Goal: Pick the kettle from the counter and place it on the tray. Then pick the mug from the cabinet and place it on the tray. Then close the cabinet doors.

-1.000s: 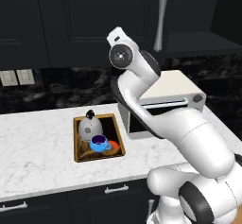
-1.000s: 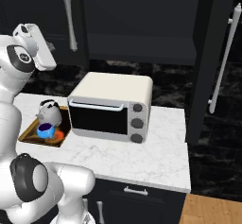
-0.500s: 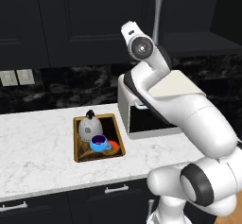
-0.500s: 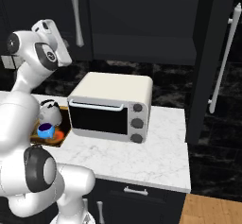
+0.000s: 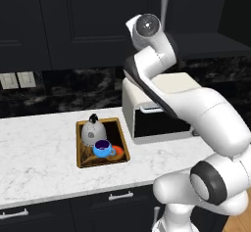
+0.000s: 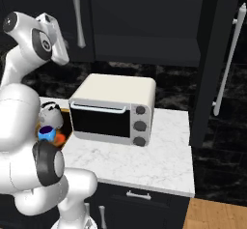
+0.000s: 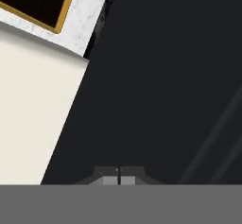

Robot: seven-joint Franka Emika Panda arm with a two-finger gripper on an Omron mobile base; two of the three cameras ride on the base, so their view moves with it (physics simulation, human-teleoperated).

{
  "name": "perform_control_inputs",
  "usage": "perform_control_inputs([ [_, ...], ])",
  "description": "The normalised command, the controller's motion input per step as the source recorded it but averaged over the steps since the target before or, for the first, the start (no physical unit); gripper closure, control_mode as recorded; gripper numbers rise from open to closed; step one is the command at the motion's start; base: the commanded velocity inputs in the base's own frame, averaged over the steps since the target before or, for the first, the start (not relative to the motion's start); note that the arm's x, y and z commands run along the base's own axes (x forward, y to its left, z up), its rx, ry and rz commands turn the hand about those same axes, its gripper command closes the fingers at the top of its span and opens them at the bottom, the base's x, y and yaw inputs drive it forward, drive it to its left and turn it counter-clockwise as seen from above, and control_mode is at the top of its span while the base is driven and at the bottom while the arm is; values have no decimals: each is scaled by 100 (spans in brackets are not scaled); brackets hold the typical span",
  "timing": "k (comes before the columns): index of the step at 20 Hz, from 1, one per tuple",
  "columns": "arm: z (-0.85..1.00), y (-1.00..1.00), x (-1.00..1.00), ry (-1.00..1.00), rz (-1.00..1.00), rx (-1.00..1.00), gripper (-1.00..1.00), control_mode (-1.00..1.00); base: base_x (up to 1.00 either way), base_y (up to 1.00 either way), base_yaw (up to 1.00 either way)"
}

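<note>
I am seeing one kettle [image 5: 90, 131] and one mug [image 5: 102, 148] on the tray [image 5: 120, 145]; my hand view is showing my pincer [image 7: 118, 176] pressed together, empty, facing black cabinet doors [image 7: 156, 76].

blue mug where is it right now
The blue mug sits on the tray, just in front of the kettle, left of the toaster oven in the left base view.
</note>
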Motion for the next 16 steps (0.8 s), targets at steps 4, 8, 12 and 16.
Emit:
perform_control_inputs([
  [4, -62, -7, 59, -19, 4, 1, 100, -100, 0, 0, 0],
  [8, -54, -36, -4, -38, 1, 0, 100, -100, 0, 0, 0],
  [12, -7, -59, -47, -35, 0, 1, 100, -100, 0, 0, 0],
  [16, 26, -36, -100, -21, 6, 3, 100, -100, 0, 0, 0],
])
